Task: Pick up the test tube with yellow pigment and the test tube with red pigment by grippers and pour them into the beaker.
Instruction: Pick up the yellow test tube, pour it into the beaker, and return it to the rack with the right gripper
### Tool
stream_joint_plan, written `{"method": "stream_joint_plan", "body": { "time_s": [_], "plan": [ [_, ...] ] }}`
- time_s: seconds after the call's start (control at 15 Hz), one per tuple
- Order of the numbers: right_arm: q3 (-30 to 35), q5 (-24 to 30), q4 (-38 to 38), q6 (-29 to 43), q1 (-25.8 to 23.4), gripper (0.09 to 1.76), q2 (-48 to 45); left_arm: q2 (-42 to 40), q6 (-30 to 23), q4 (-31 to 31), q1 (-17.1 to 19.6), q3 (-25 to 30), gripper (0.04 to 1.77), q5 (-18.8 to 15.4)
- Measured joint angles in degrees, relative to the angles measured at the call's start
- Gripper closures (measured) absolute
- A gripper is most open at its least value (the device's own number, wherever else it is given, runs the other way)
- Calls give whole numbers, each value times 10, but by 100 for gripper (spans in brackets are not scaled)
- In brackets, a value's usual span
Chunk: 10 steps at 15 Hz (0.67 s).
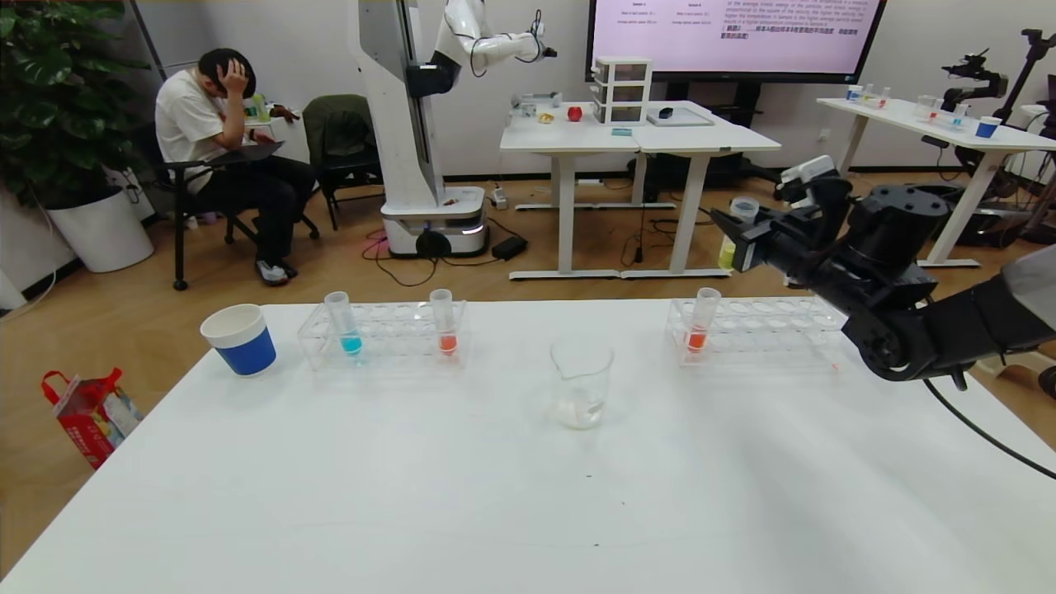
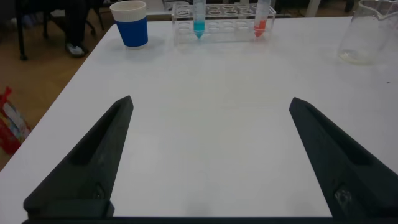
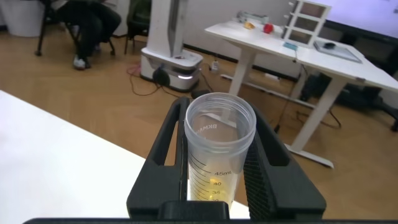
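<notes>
My right gripper [image 1: 734,235] is shut on the test tube with yellow pigment [image 3: 219,155] and holds it upright in the air above the right rack [image 1: 755,330]; the tube also shows in the head view [image 1: 734,233]. One red test tube [image 1: 701,322] stands in the right rack. Another red test tube [image 1: 445,323] stands in the left rack [image 1: 384,332] and shows in the left wrist view [image 2: 261,18]. The beaker [image 1: 581,381] stands in the middle of the table, also at the left wrist view's edge [image 2: 372,31]. My left gripper [image 2: 211,106] is open and empty, low over the table.
A blue-liquid tube [image 1: 341,322] stands in the left rack. A blue-and-white paper cup [image 1: 238,338] stands at the table's far left. The white table [image 1: 495,495] spreads in front. A seated person and other tables are beyond.
</notes>
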Motion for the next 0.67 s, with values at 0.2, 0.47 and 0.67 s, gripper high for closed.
{"method": "stream_joint_plan", "body": {
  "time_s": [0.2, 0.47, 0.67],
  "plan": [
    [-18, 66, 4, -72, 47, 134, 4, 0, 0, 0, 0, 0, 6, 0],
    [-17, 115, 2, -173, 99, 134, 17, 0, 0, 0, 0, 0, 6, 0],
    [-3, 170, -3, -256, 120, 134, 22, 0, 0, 0, 0, 0, 6, 0]
  ]
}}
